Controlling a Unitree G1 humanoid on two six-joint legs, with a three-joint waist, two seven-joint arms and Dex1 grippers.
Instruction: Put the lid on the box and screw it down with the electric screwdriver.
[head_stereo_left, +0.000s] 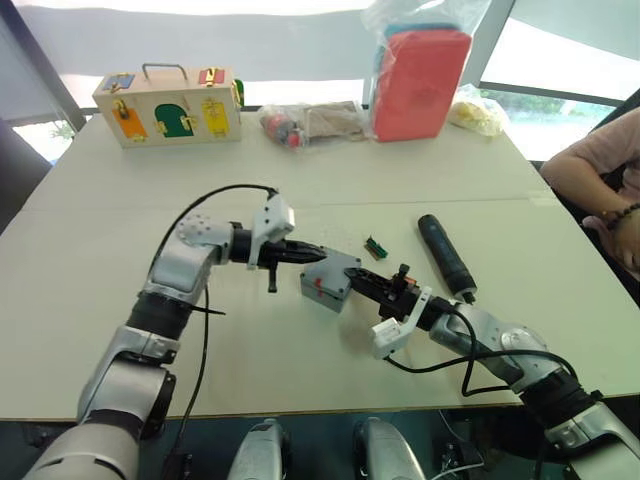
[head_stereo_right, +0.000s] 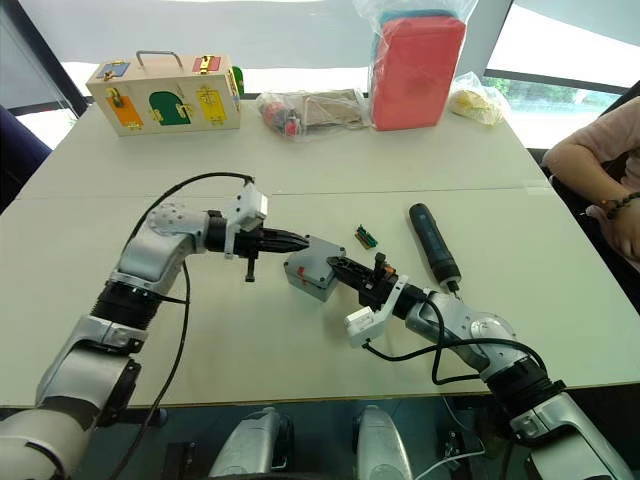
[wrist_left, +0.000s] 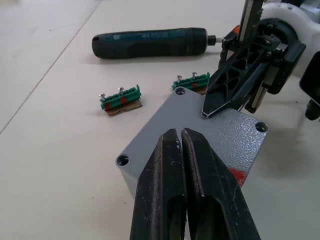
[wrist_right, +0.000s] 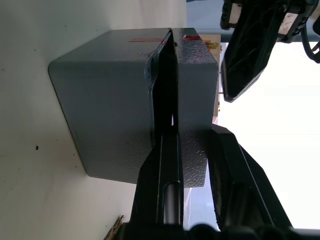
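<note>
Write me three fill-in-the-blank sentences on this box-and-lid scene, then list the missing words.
1. The lid now sits on top of the ____.
2. The right gripper has one finger in the seam under the lid and one above it, so it is shut on the ____.
3. The electric screwdriver lies on the ____, held by no gripper.
4. The left gripper rests over the lid with its fingers ____.

Missing words: box; lid; table; shut

Silver-grey jointed arms (head_stereo_left: 180, 270) with black elbow rings, looping black cables, white wrist housings, black textured jaws
</note>
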